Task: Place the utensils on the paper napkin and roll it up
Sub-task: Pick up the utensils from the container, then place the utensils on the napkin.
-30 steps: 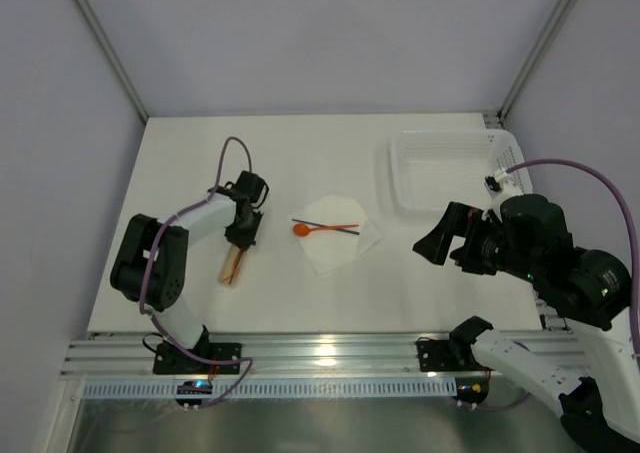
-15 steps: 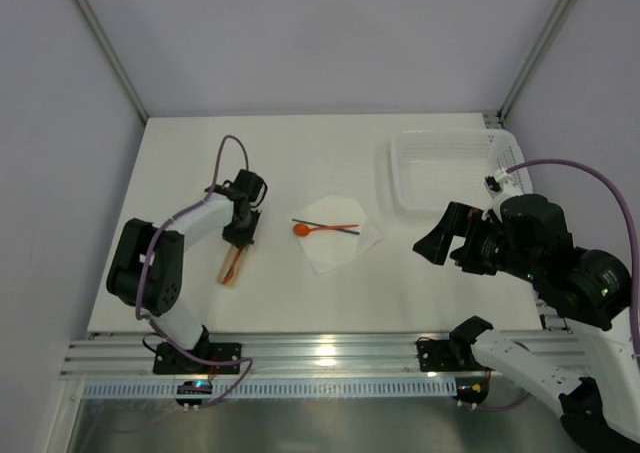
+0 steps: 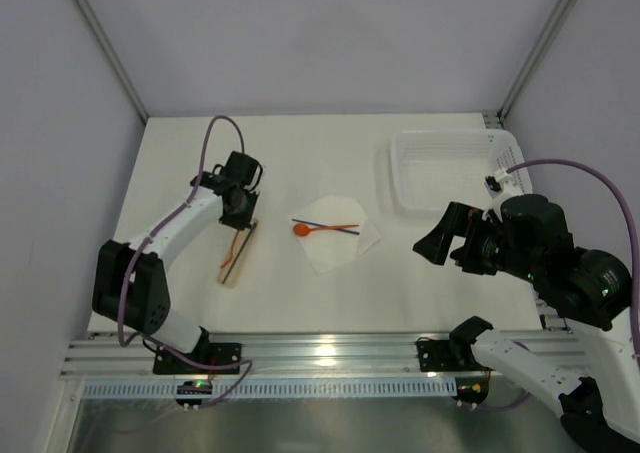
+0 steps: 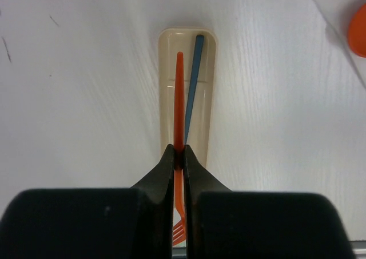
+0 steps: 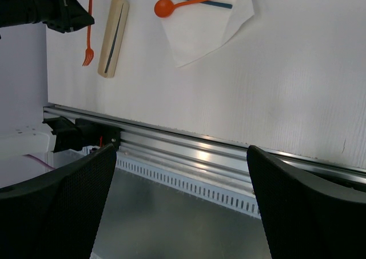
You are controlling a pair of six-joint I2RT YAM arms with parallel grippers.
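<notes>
Orange fork [image 4: 179, 99], blue stick [image 4: 193, 87], beige tray [image 4: 209, 99], white napkin [image 3: 340, 251].

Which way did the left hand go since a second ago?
Yes. The left hand went up the view, off the far end of the beige tray, shut on the orange fork.

The table [image 4: 74, 99] is matt white with a fine wood-like grain. The tray [image 4: 164, 87] is smooth beige plastic with a faint sheen. The fork [image 4: 179, 99] and blue stick [image 4: 194, 70] are smooth plastic, and the spoon [image 5: 164, 7] is glossy orange plastic. The napkin [image 5: 200, 36] is soft matt paper. The rail [image 5: 200, 150] is bright brushed metal. The left gripper [image 4: 178, 155] is matt black.
</notes>
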